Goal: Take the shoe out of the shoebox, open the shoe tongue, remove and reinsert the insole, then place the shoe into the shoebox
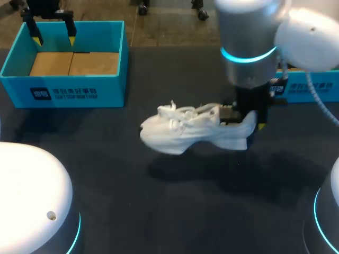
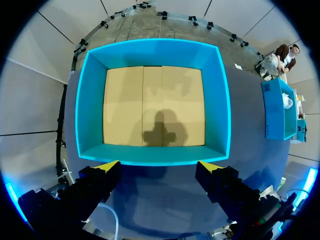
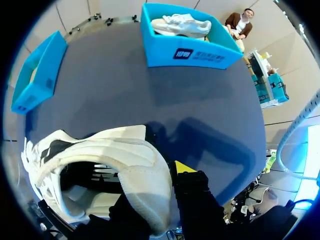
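Your right gripper is clamped on the heel of the white shoe and holds it apparently clear of the table, leaving the tongue reachable. Your left gripper hangs with fingers spread over the empty shoebox.

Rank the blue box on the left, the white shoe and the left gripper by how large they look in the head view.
1. blue box
2. white shoe, held above the table, so nearness may enlarge it
3. left gripper, only partly in view
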Robot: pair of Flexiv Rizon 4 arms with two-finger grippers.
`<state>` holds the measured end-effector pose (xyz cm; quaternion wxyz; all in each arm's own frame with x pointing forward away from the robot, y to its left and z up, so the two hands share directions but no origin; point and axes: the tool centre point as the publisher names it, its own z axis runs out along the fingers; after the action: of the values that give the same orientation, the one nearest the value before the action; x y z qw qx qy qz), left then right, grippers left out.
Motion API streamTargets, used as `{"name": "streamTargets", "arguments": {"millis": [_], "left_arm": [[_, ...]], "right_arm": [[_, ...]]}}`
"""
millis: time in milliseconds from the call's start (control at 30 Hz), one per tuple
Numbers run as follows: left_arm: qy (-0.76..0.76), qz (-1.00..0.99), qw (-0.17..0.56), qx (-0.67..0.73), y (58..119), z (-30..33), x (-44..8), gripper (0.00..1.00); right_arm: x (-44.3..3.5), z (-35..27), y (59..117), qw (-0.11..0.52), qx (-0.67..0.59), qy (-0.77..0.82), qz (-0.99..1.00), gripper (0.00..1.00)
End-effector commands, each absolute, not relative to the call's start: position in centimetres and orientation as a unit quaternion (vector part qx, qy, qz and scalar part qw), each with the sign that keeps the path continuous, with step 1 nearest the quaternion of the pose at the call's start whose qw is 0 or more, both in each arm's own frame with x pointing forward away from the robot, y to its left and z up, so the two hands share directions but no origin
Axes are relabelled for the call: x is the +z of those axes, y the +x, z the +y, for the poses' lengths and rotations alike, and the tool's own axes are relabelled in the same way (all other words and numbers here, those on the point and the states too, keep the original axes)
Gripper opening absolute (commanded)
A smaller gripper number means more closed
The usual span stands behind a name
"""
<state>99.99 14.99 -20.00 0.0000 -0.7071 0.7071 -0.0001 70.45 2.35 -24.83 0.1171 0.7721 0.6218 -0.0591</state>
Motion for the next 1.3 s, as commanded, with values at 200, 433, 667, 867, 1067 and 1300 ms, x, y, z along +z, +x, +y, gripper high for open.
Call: {"name": "streamTargets", "arguments": {"millis": [200,433,667,867,1067,1300], "left_arm": [[-0.707,0.707,0.0,0.0,100.0,15.0,-20.0,1.0],[-0.707,0.707,0.0,0.0,100.0,15.0,-20.0,1.0],[-0.707,0.707,0.0,0.0,100.0,15.0,-20.0,1.0],[-0.707,0.707,0.0,0.0,100.0,15.0,-20.0,1.0],[-0.707,0.707,0.0,0.0,100.0,15.0,-20.0,1.0],[-0.707,0.707,0.0,0.0,100.0,15.0,-20.0,1.0]], "right_arm": [[-30.2,6.5,71.6,0.113,-0.07,0.76,0.636,0.0],[-33.6,7.1,71.7,0.097,-0.074,0.746,0.654,0.0],[-34.5,7.5,70.8,0.097,-0.075,0.744,0.657,0.0],[-35.3,8.1,69.7,0.095,-0.082,0.743,0.657,0.0],[-36.4,9.1,69.0,0.091,-0.079,0.74,0.662,0.0],[-37.6,9.9,68.5,0.08,-0.067,0.741,0.663,0.0]]}}
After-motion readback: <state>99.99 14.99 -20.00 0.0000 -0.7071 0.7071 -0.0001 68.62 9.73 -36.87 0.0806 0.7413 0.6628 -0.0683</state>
